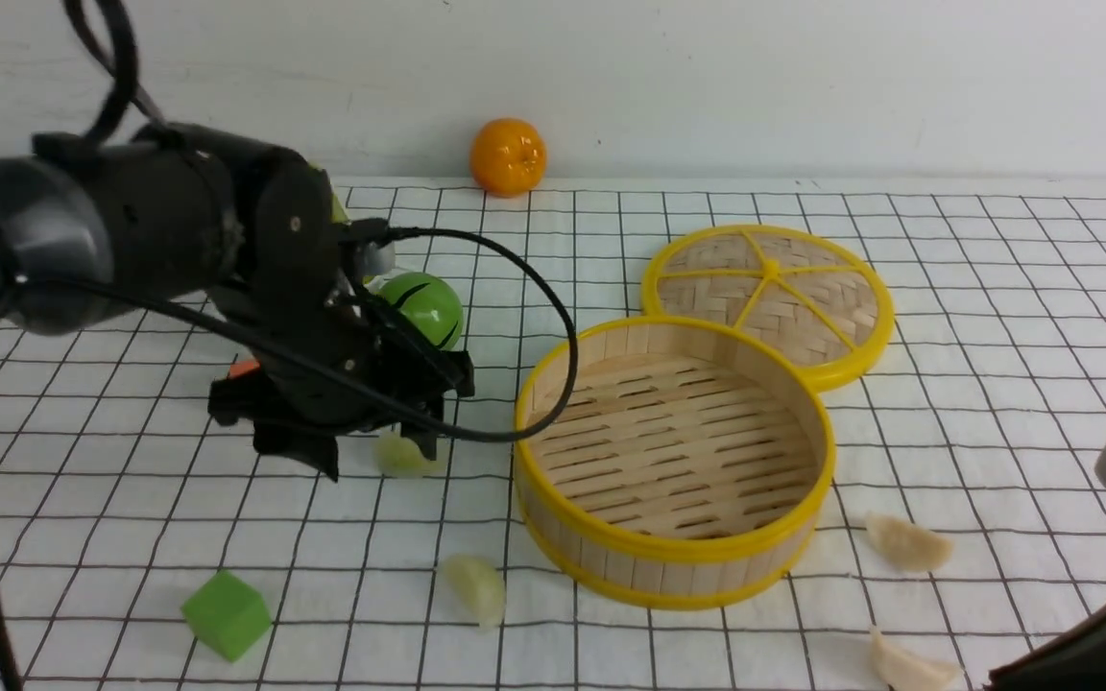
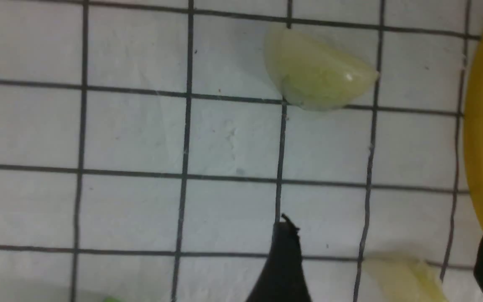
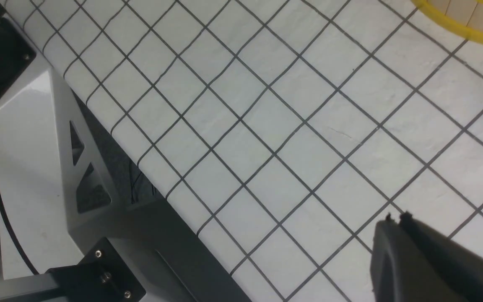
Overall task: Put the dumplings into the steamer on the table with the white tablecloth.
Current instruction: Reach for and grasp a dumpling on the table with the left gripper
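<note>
Left hand [image 1: 378, 459] released, jaws wide apart, straddling one pale green dumpling [image 1: 404, 453] at 9 o'clock of the steamer [image 1: 673, 566]. Steamer empty. Second green dumpling [image 1: 476, 587] at 7 o'clock, cream dumplings [image 1: 908, 542] at 4 to 5 o'clock. Right hand [image 3: 394, 219] clenched, empty.

Advice: centre the crescent between the jaws, close gently across its narrow width, and lift clear of the steamer's rim.

White tablecloth [image 1: 995, 317] lies flat on the desk [image 1: 83, 537]. Plain white wall [image 1: 803, 77] behind.
</note>
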Tool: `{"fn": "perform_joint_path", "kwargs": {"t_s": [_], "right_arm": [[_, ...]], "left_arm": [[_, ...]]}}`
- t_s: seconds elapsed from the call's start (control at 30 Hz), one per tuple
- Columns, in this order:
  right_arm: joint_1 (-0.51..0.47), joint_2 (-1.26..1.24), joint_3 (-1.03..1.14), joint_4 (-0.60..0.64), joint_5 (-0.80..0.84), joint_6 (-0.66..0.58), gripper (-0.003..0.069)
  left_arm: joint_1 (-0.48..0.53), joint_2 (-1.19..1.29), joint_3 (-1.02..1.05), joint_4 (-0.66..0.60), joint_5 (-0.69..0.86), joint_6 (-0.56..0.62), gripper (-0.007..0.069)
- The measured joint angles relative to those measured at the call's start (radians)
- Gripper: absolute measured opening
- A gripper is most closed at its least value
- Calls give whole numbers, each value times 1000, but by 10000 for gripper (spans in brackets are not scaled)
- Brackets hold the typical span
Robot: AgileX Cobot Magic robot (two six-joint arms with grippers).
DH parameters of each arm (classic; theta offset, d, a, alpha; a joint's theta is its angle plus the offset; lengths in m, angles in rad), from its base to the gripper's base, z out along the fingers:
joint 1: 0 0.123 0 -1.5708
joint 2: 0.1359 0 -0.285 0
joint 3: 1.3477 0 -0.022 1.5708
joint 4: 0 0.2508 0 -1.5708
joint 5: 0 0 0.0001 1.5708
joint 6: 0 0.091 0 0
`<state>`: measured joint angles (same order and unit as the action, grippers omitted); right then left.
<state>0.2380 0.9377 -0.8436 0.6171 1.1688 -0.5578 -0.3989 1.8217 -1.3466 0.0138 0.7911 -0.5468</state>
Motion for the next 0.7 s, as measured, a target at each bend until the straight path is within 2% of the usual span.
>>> {"fn": "perform_joint_path", "kwargs": {"t_s": [0.07, 0.33, 0.47, 0.7], "right_arm": [[0, 0, 0, 0, 0, 0, 0], [0, 0, 0, 0, -1, 0, 6], [0, 0, 0, 0, -1, 0, 9], [0, 0, 0, 0, -4, 0, 11]], "left_arm": [[0, 49, 0, 0, -38, -85, 573], [0, 140, 0, 19, -177, -245, 573], [0, 148, 0, 90, -252, -369, 573], [0, 171, -1, 250, -270, -559, 573]]}}
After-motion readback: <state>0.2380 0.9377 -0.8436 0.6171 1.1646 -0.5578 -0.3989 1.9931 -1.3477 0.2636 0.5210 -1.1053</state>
